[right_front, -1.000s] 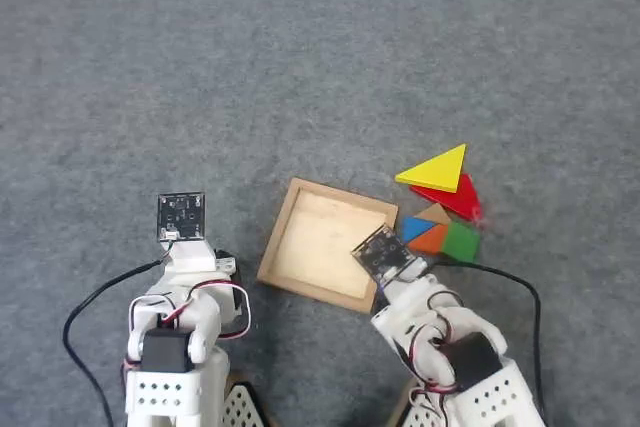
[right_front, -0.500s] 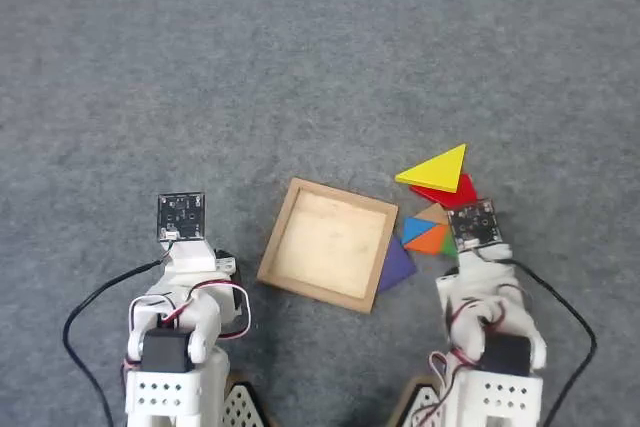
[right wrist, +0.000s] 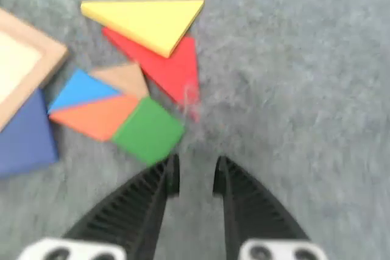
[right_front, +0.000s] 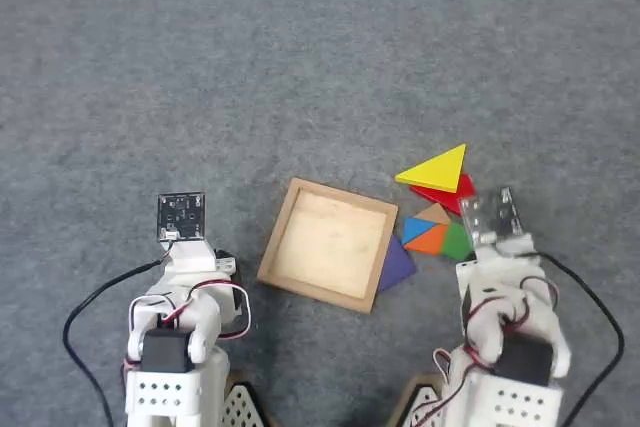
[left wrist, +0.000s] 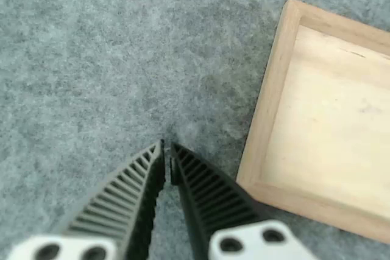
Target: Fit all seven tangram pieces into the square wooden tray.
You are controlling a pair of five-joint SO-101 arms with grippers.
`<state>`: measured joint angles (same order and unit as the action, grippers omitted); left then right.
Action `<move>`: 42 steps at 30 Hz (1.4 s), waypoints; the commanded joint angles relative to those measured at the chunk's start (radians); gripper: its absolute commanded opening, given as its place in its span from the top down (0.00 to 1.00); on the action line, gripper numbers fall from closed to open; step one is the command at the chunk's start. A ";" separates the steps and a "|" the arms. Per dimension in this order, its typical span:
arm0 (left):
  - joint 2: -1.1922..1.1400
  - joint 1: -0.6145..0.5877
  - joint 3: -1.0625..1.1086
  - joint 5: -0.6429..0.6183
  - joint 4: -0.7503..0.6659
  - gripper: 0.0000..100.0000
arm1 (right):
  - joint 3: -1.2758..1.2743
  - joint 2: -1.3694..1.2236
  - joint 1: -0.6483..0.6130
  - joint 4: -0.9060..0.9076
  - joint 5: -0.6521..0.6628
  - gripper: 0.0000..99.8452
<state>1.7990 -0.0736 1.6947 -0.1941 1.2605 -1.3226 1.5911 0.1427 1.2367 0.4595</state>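
Right pincer [right wrist: 196, 162] near green square [right wrist: 148, 131] (red triangle [right wrist: 167, 68] partly hidden)

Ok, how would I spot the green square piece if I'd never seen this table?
Find the square wooden tray; coloured flat pieces cluster beside it. The green square piece lies nearest the right gripper, touching the orange triangle. It is the only green one.
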 commanded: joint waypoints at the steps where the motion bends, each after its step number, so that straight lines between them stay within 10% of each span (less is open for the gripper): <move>1: 0.020 -0.006 -0.012 0.011 0.002 0.99 | 0.255 -0.297 -0.012 -0.028 0.008 0.89; 16: 0.020 -0.006 -0.012 0.011 0.002 0.99 | 0.852 -1.377 -0.265 -0.045 0.143 0.73; 42: 0.020 -0.006 -0.012 0.011 0.002 0.99 | 0.872 -1.756 -0.214 -0.394 0.427 0.61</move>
<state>1.7990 -0.0736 1.6947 -0.1941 1.2605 -0.5079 -0.1596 -0.0905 0.8777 0.8692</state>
